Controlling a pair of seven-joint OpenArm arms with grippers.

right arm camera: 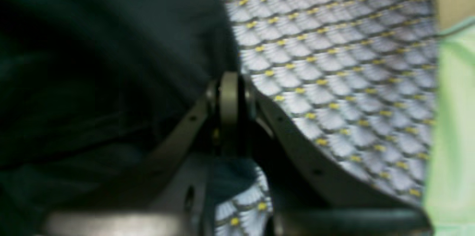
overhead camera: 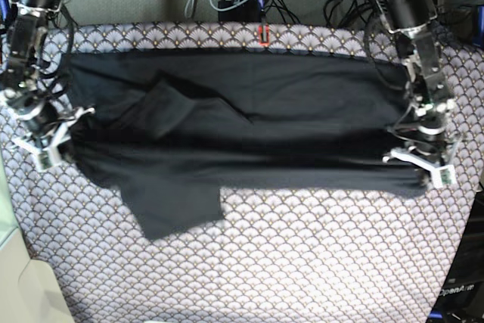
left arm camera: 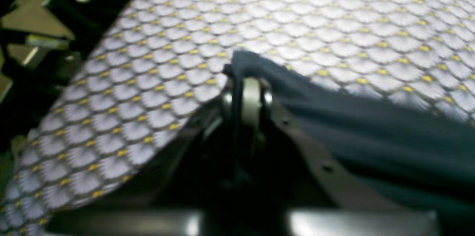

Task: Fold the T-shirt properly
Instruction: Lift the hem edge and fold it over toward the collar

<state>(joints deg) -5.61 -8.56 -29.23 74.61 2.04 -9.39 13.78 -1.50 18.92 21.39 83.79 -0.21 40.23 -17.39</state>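
On the table, seen from the base camera: the T-shirt (overhead camera: 249, 122) lay spread wide across the scallop-patterned cloth (overhead camera: 302, 262), one long edge lifted and doubled along the middle.
Sleeves, base view: one sleeve hung down over the cloth at lower left; the other was folded over onto the body at upper left.
Left gripper, base view: the left gripper (overhead camera: 420, 166) stood at the shirt's right end, jaws pressed together on the fabric edge.
Right gripper, base view: the right gripper (overhead camera: 54, 139) stood at the shirt's left end, likewise clamped on fabric.
Left wrist view: blurred; the left gripper (left arm camera: 248, 80) had its jaws closed, with a peak of dark fabric pinched at the tips and the shirt trailing off to the right above the cloth.
Right wrist view: blurred; the right gripper (right arm camera: 231, 84) had its jaws together at the shirt's edge, dark fabric filling the left, patterned cloth on the right.
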